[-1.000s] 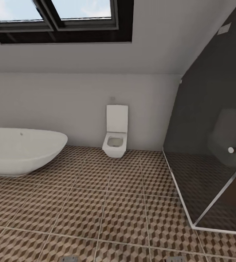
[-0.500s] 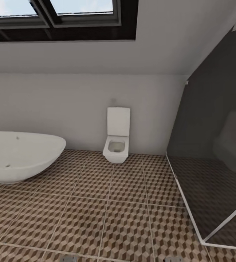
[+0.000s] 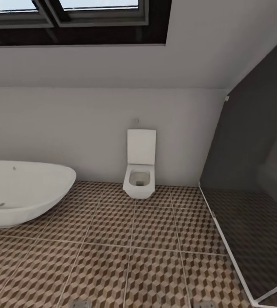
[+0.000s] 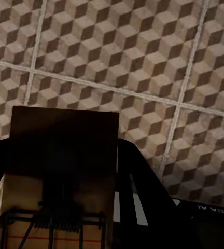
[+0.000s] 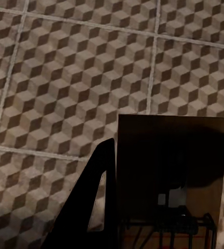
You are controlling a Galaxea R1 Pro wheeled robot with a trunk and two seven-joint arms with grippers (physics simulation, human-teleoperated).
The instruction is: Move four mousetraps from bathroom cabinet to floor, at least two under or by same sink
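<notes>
Head view: cube-patterned brown-beige tiled bathroom floor [image 3: 147,239], white squarish toilet [image 3: 139,171] at 12 o'clock, glossy white oval bathtub [image 3: 23,194] at 9. Wrist views: left gripper [image 4: 60,171] clamps a flat brown wooden mousetrap with wire spring [image 4: 60,176]; right gripper [image 5: 169,176] clamps a second flat wooden mousetrap [image 5: 171,166], above tiles.

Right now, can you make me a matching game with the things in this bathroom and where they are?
Things:
1. bathtub
2. toilet
3. skylight
4. mousetrap

Places:
A. against the back wall, lid up
B. held in the left hand, above the tiled floor
C. at the left of the head view, on the floor
D. in the sloped ceiling

Right pairs: 1-C, 2-A, 3-D, 4-B
</notes>
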